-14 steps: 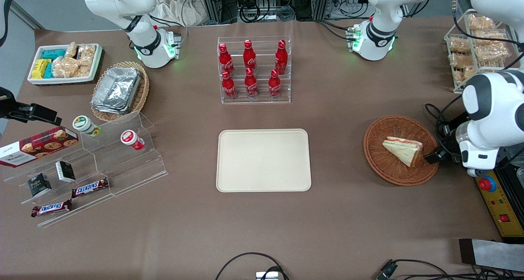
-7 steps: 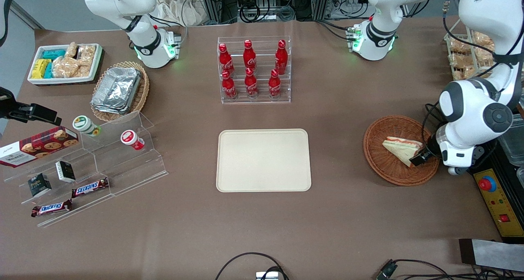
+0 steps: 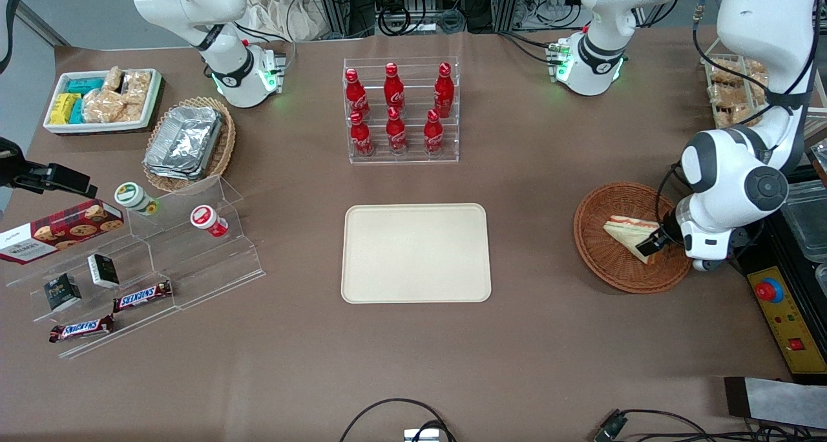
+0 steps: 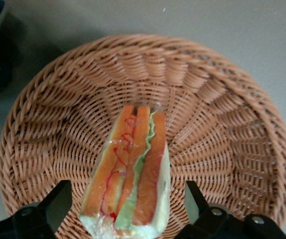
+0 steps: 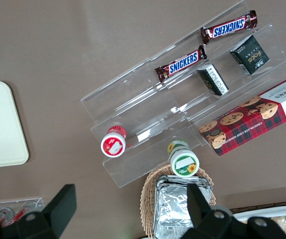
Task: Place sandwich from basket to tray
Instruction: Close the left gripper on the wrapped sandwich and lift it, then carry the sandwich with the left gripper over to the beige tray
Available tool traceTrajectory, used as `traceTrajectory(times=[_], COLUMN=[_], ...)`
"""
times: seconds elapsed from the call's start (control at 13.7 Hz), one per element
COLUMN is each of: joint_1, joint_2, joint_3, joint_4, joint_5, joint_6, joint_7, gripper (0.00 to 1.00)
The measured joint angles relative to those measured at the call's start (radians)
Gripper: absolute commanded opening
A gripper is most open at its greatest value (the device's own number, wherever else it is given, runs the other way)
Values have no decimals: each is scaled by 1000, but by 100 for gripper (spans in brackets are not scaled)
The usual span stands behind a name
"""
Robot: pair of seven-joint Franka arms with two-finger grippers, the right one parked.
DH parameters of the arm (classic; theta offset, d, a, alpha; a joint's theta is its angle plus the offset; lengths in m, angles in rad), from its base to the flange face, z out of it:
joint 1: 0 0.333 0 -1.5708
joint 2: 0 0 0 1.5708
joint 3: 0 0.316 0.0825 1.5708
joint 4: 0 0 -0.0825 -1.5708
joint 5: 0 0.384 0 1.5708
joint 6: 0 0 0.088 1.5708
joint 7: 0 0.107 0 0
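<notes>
— Where do we have the gripper (image 4: 128, 211) at this moment?

— We have it low over the round wicker basket (image 3: 607, 261), at the part of the basket toward the working arm's end of the surface (image 3: 549, 351). Its two fingers (image 4: 53, 204) are spread wide, and the wedge sandwich (image 4: 130, 181) lies between them; in the wrist view we see a gap on each side, so neither finger touches the bread.

— And the sandwich itself?

— We see it resting in the basket, filling edge up toward the wrist camera: orange-red layers with a green strip between pale bread, under a clear wrap. In the front view the sandwich (image 3: 630, 230) is partly covered by the gripper (image 3: 654, 243).

— Where is the tray relative to the gripper?

— The cream rectangular tray (image 3: 416, 252) lies flat on the surface, well apart from the gripper, toward the parked arm's end, with bare brown surface between it and the basket.

— Anything else near?

— A rack of red cola bottles (image 3: 395, 109) stands farther from the front camera than the tray.
</notes>
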Motion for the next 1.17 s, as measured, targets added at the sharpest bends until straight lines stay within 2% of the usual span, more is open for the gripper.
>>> traceTrajectory(times=[0.15, 0.29, 0.36, 0.58, 0.73, 0.95, 1.17], joint_1=[0, 0, 0, -3, -4, -5, -7], joint_2=[5, 6, 6, 5, 1, -7, -11], joint_3=[0, 0, 0, -6, -10, -29, -96], joint_4=[-5, -6, -5, 12, 67, 238, 423], joint_5=[0, 0, 0, 0, 0, 1, 1], joint_6=[0, -3, -10, -54, -141, -354, -489], joint_7=[0, 0, 0, 1, 8, 53, 96], gripper=[60, 15, 0, 0, 0, 0, 0])
